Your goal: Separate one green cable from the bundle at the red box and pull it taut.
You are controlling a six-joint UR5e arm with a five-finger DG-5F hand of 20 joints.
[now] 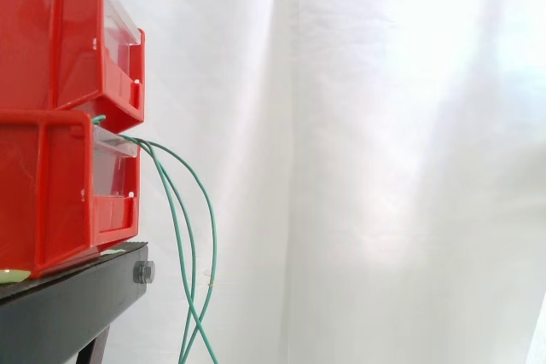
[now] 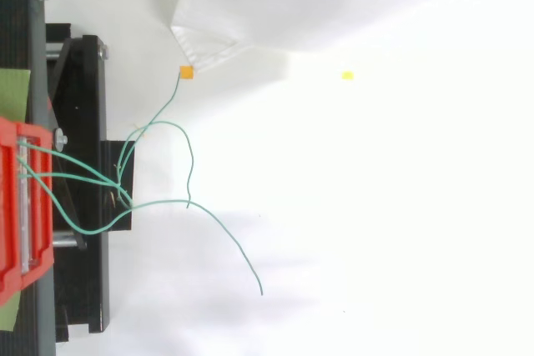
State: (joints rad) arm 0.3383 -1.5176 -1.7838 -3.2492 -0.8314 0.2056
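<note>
Hanging slack is the word here: the green cables [image 1: 197,320] spill out of the gap between the two stacked red bins [image 1: 51,108], right at their front face, and arc down past the front edge of the black stand [image 1: 77,296]. In the side view the strands curve out, drop, and cross one another low down, below the level of the stand's top, before the white curtain [image 1: 384,168]. None of them is taut.

From above, the lower red bin [image 2: 10,206] sits at the left edge of the view on the stand [image 2: 83,122], and several strands leave it, run over the stand and draw together into a loose bundle [image 2: 123,188] at its outer edge. Past that point they fan out over the white floor. One strand climbs away to a small orange tag [image 2: 187,73] near the corner of a white cloth [image 2: 217,39]. Another loops out and drops back down [image 2: 190,164]. The longest strand [image 2: 225,233] runs off alone, its free end lying well apart from the rest. A tiny yellow speck [image 2: 347,75] lies on the floor, far from the cables.

Fingers apart or together? Cannot tell.
</note>
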